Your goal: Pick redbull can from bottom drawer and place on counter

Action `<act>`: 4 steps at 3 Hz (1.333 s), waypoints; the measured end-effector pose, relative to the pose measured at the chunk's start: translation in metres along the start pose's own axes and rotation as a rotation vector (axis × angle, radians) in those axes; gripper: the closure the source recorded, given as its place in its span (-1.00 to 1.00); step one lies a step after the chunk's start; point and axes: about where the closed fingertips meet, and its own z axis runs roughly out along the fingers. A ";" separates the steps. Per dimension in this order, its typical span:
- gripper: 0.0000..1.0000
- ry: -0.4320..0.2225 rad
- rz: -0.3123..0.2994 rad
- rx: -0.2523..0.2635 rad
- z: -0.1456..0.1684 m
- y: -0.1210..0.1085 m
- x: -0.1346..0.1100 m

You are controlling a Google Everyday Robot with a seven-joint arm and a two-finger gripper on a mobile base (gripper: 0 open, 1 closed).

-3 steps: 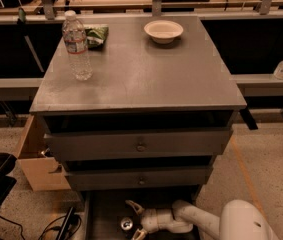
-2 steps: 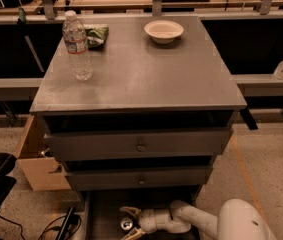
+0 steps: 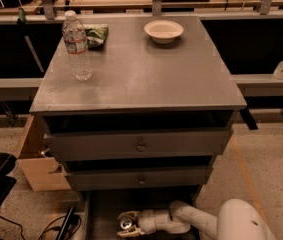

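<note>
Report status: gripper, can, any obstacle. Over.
Gripper down in bottom drawer, at the can. Can not yet lifted. Counter holds bottle at left, bowl at back.

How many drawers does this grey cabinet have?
3. The upper knobbed drawer under the counter, the lower knobbed drawer beneath it, and the open bottom drawer at floor level, where the gripper is at the redbull can. None appears hidden.

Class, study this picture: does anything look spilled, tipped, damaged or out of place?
Nothing stands out. On the counter the bottle and bowl stand upright, with no spill. The hand is low in the bottom drawer, at the can, which looks upright too.
</note>
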 end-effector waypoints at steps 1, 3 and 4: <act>0.92 0.001 0.002 -0.002 0.003 0.002 -0.001; 1.00 -0.024 -0.064 0.138 -0.019 0.007 -0.076; 1.00 -0.020 -0.088 0.277 -0.072 0.003 -0.156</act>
